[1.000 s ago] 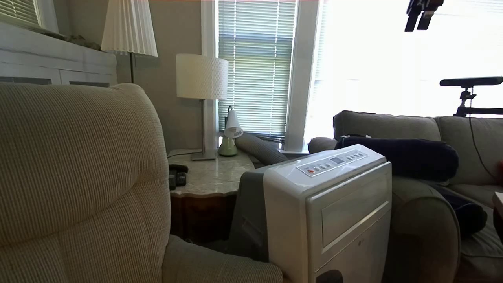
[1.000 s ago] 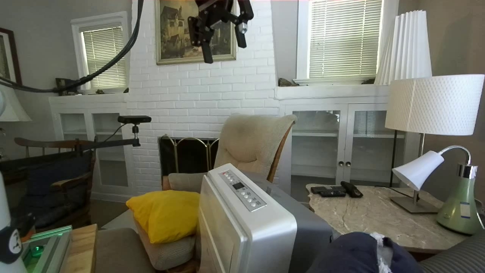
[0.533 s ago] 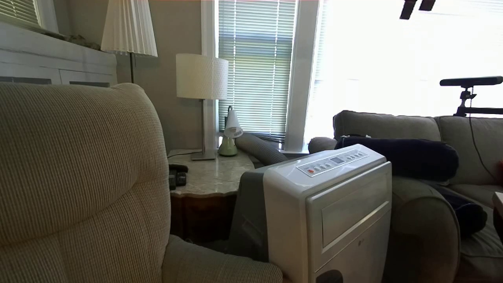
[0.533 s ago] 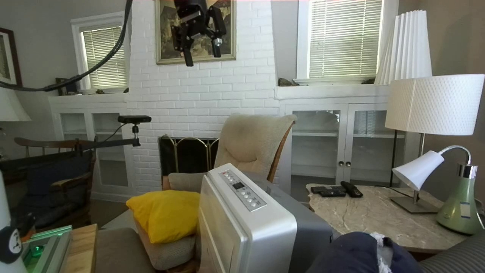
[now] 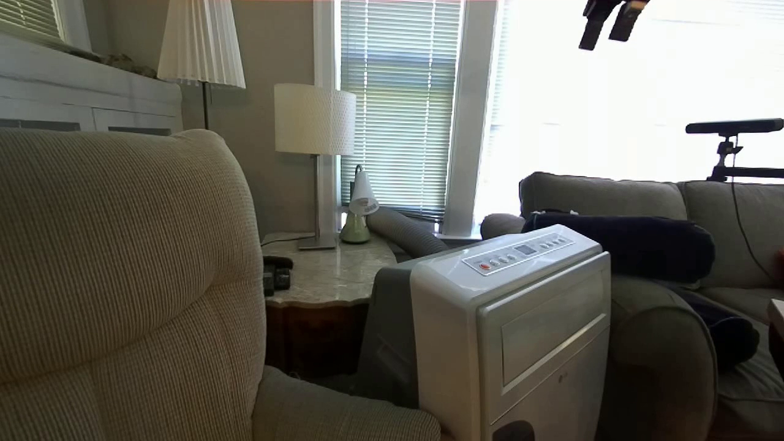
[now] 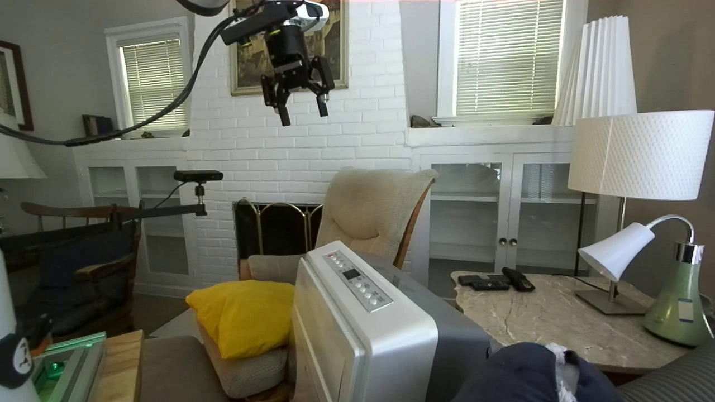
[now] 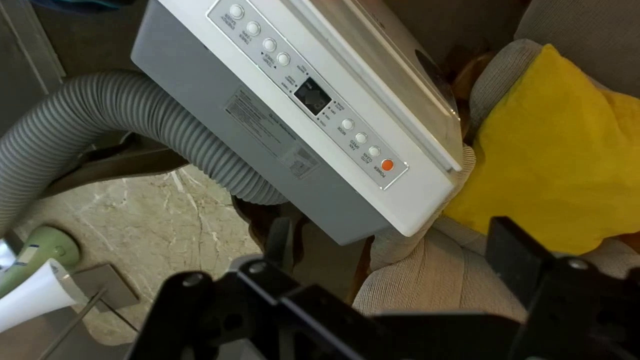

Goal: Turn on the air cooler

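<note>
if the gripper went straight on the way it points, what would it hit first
The gripper would probably meet the top of the air cooler first, maybe near the power button, though depth is unclear.

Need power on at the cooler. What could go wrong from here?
The gripper is open, so it might straddle the small orange power button. The auto clean button sits right beside it and could get pressed instead. Overshooting that end of the air cooler could bump the beige armchair.

POWER, MODE, FAN SPEED, on cooler (image 7: 300,122) ctrl pnl (image 7: 312,95)
</note>
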You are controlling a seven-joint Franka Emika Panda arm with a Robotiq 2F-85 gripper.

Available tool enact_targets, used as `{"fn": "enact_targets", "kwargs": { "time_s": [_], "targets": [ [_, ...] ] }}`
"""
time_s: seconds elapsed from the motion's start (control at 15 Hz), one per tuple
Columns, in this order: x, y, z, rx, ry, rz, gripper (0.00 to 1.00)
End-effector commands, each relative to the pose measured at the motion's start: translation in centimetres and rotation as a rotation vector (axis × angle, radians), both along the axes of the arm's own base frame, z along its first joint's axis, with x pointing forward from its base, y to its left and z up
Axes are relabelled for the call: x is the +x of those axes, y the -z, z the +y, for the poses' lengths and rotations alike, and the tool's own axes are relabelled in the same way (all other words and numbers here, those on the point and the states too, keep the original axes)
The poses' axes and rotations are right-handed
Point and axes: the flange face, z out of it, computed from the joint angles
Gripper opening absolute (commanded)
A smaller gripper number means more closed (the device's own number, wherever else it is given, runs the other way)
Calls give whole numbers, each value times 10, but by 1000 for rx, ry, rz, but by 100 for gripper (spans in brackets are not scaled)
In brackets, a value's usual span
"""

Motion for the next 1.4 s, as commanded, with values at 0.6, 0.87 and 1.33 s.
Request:
{"fn": "enact_targets", "kwargs": {
  "time_s": [0.6, 0.87, 1.33],
  "targets": [
    [33, 87, 63, 8, -106, 70, 100],
    [33, 93, 64, -15, -118, 80, 100],
    [40, 105, 67, -4, -119, 94, 100]
  ]
}}
